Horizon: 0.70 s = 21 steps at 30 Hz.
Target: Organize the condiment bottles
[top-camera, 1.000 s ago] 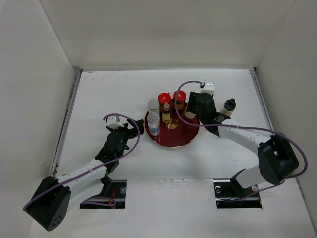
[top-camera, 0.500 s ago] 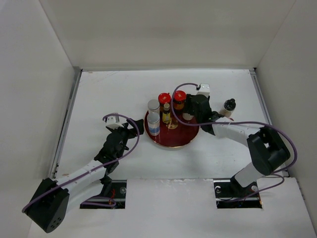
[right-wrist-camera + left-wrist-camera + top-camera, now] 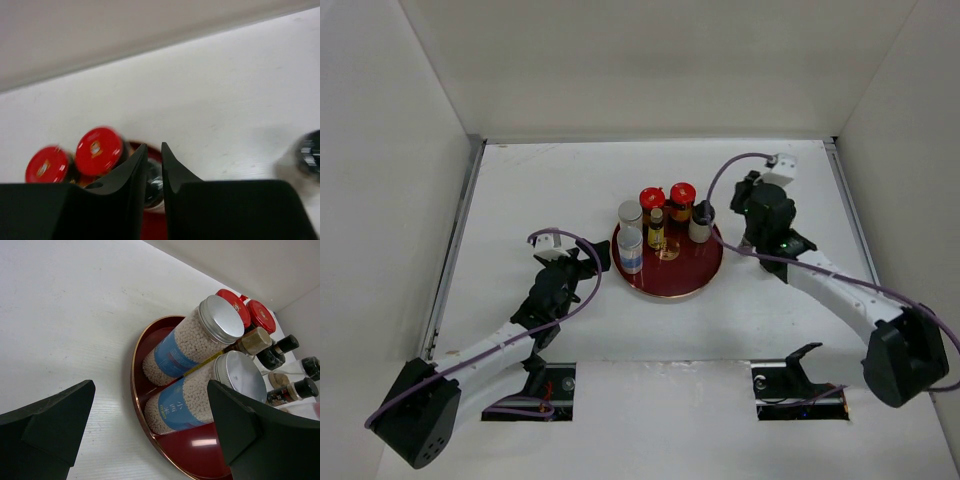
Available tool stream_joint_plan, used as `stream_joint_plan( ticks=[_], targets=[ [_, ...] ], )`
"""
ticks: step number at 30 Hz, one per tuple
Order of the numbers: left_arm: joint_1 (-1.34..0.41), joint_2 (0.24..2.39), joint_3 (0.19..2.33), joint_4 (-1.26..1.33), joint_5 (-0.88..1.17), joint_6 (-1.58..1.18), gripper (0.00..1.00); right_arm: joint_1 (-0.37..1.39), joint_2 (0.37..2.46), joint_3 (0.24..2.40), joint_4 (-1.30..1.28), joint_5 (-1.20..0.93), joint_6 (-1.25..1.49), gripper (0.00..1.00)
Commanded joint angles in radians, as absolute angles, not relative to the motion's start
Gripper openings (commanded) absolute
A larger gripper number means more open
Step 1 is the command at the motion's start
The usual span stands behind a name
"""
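Bottles [image 3: 656, 228] stand grouped on the red tray [image 3: 665, 293]: silver-capped cylinders [image 3: 631, 246] at 9 o'clock, red-capped jars [image 3: 651, 199] at 12, a black-capped bottle [image 3: 700, 220] at 2, kept to the rim, I judge, to leave room. My right gripper [image 3: 154, 148] is closed on nothing, just beyond that bottle. My left gripper [image 3: 150, 390] stands wide open at the tray's 8 o'clock (empty). One blurred dark-capped item [image 3: 311, 152] sits off the tray, presumably outstanding.

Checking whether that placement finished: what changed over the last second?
The right gripper drew back off the tray toward the far right and shut empty, leaving the black-capped bottle standing at the tray's right edge. The left gripper and other bottles stayed put.
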<state>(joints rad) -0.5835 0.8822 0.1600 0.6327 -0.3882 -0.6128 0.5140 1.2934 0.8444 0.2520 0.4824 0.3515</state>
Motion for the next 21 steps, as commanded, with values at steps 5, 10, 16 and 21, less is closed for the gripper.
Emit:
stream_joint_plan(
  ticks=[5,10,16,21],
  targets=[
    [-0.593,0.864,0.158,0.686,-0.388,-0.618,1.0,0.297,1.172,0.755,0.157,0.66,0.394,0.36],
    [-0.591,0.884,0.163,0.692,-0.382,-0.62,1.0,0.205,1.235,0.784,0.088,0.623,0.371,0.67],
    [-0.59,0.888,0.163,0.692,-0.382,-0.621,1.0,0.171,1.367,0.839,0.063,0.594,0.368,0.83],
    [-0.597,0.888,0.164,0.692,-0.385,-0.621,1.0,0.157,1.436,0.879,0.095,0.568,0.364,0.89]
  ],
)
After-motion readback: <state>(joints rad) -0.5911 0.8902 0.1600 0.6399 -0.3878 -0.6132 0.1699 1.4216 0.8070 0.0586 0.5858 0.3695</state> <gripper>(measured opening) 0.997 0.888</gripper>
